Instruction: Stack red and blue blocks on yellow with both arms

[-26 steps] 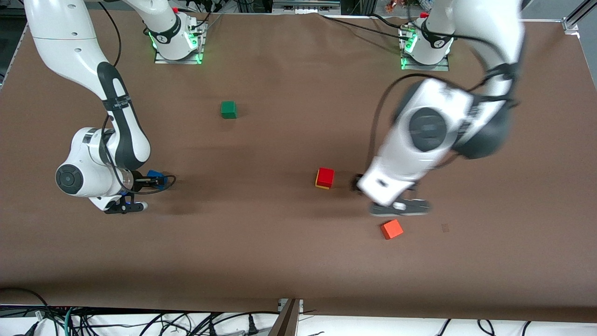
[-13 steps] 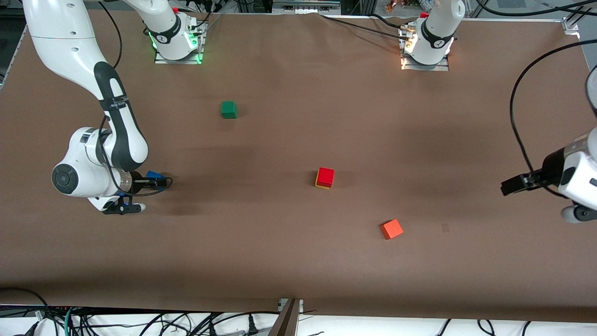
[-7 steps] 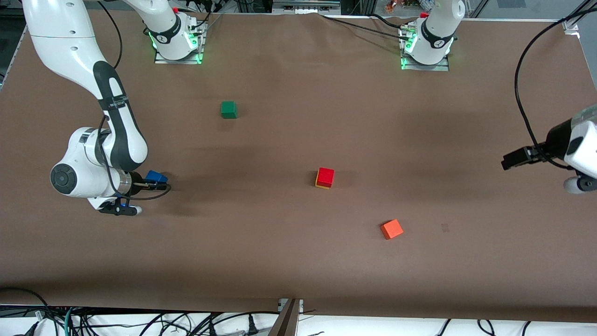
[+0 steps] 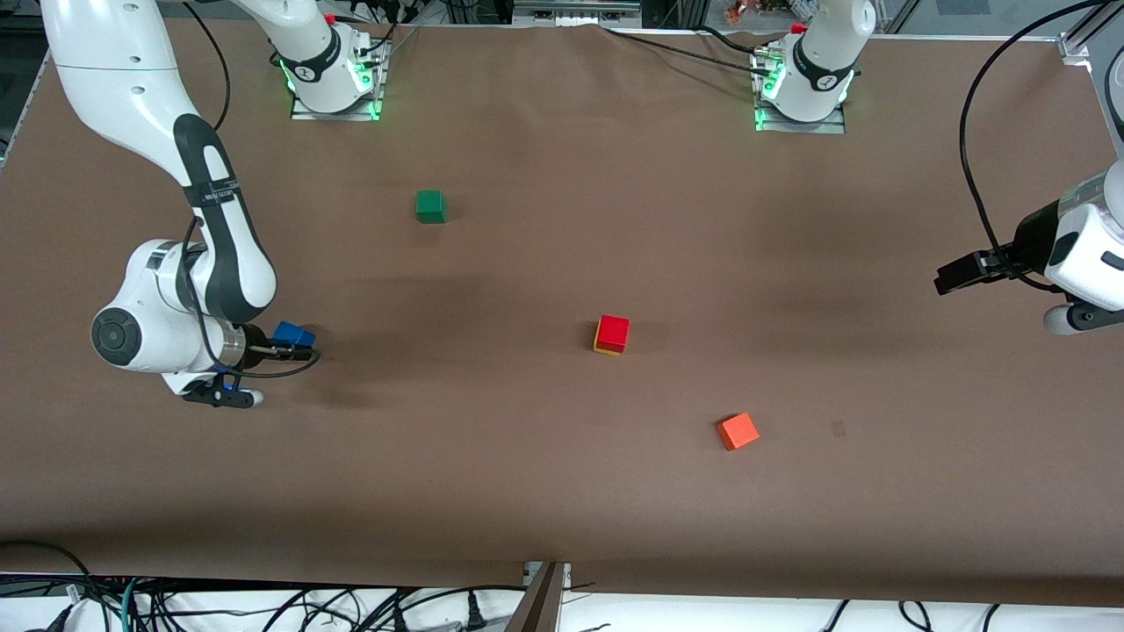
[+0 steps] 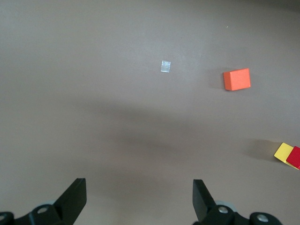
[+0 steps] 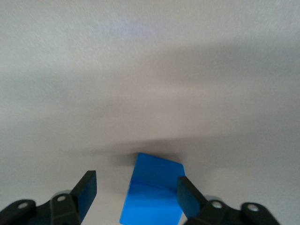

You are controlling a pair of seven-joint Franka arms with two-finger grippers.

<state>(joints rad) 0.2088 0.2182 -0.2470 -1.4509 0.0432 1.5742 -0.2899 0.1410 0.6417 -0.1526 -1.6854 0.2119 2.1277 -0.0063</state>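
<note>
Near the right arm's end of the tabletop (image 4: 527, 491), your right gripper (image 6: 136, 190) stands low over the blue block (image 4: 293, 333), its fingers (image 6: 87, 186) parted around the cube; one touches a side, the other stands clear with a gap showing, so the block does not look gripped yet. At mid-table the red block (image 4: 614, 332) already sits on the yellow block (image 4: 599, 346), only a sliver of yellow showing beneath it. Your left gripper (image 5: 139, 201) waits up over the left arm's end of the tabletop, fingers spread wide and empty. An orange-red cube (image 4: 737, 431) lies nearer the front camera than the stack, a green cube (image 4: 430, 206) farther from it. The risk from here, as a judgement: closing off-centre could twist or push the blue block, and a skewed grip could knock the red block off the yellow when you set it down.
</note>
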